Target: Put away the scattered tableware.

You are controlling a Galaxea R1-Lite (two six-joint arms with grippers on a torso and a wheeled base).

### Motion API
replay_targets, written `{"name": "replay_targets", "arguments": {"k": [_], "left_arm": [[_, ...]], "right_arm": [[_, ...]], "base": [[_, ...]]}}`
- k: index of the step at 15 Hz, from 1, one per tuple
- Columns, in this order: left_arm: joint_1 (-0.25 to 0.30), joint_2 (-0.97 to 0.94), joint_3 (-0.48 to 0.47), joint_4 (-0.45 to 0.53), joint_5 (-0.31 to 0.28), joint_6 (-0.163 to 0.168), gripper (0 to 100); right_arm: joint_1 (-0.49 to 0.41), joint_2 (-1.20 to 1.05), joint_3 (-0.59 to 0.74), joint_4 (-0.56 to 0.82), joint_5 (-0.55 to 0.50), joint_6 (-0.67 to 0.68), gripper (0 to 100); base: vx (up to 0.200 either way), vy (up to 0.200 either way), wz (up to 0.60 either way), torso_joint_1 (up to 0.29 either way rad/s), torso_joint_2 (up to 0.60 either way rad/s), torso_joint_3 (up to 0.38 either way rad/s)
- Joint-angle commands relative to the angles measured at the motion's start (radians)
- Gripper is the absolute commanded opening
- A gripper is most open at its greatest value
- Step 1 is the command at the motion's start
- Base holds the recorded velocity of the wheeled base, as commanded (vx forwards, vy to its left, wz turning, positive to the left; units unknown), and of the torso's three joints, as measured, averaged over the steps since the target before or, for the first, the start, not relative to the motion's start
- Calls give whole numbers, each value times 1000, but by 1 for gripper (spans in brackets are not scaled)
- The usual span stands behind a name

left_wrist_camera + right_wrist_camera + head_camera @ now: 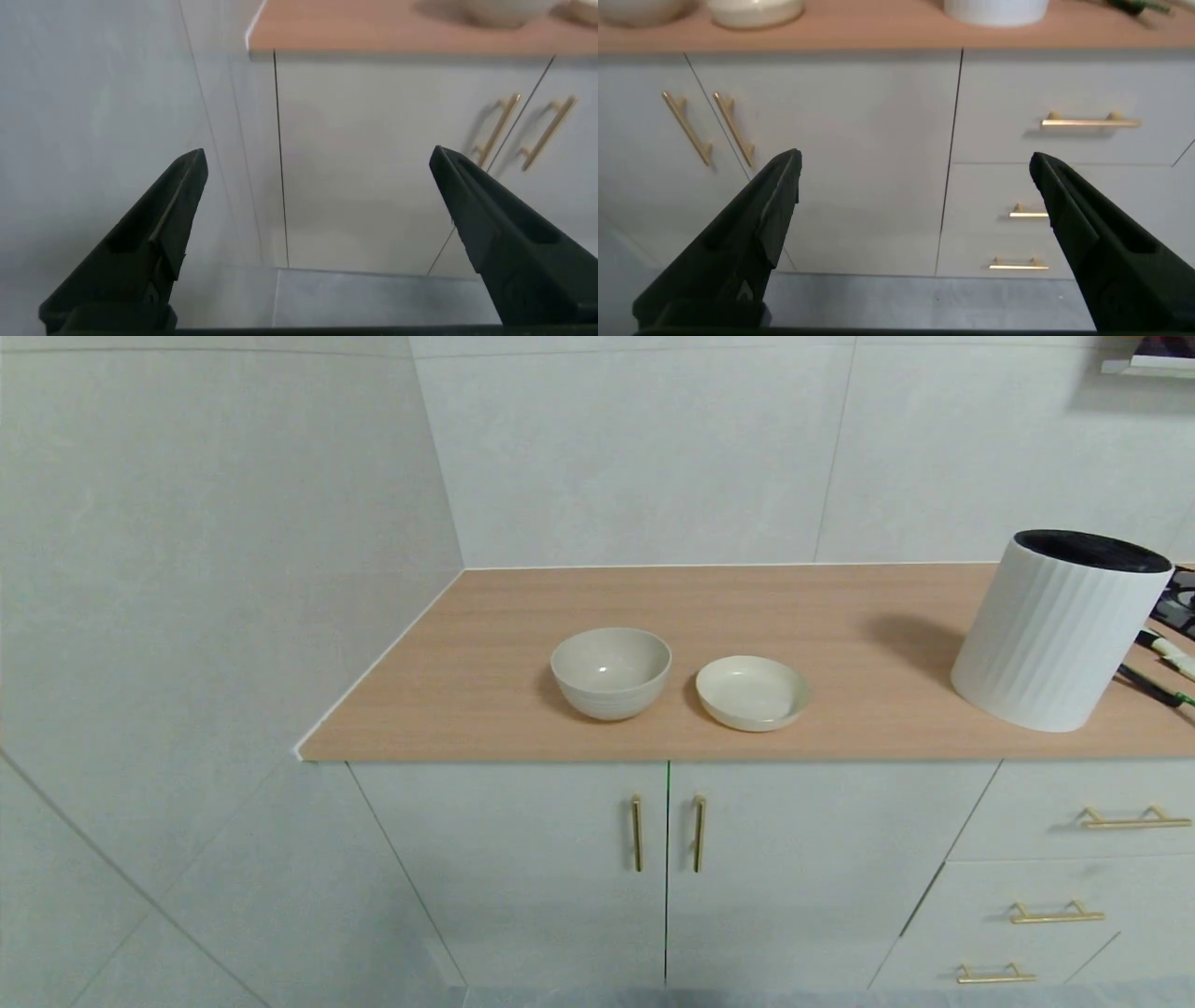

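Observation:
A deep beige bowl [611, 672] sits on the wooden countertop [840, 616], near its front edge. Right beside it, a little apart, lies a shallow cream dish [752, 692]. My left gripper [318, 168] hangs open below counter height, in front of the white cabinet doors, with nothing between its fingers. My right gripper [915, 168] is also open and empty, low before the cabinets and drawers. From the right wrist view the bowl [635, 9] and the dish [755, 11] peek over the counter edge.
A tall white ribbed container [1060, 630] with a dark inside stands at the counter's right end, with a few utensils [1162, 663] behind it. Two cabinet doors with gold handles [637, 833] sit under the dishes; drawers [1134, 819] lie to the right. A tiled wall bounds the left.

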Motion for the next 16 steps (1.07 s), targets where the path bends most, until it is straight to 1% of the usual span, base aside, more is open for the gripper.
{"name": "replay_targets", "arguments": {"k": [1,9,16], "left_arm": [[0,0,0,0,0,-1,100],[0,0,0,-1,0,-1,100],[0,0,0,0,0,0,100]], "right_arm": [[0,1,0,0,0,0,100],[0,1,0,0,0,0,100],[0,1,0,0,0,0,100]], "base": [[0,0,0,-237,510,290],[0,0,0,-198,490,286],[0,0,0,-161,461,299]]}}
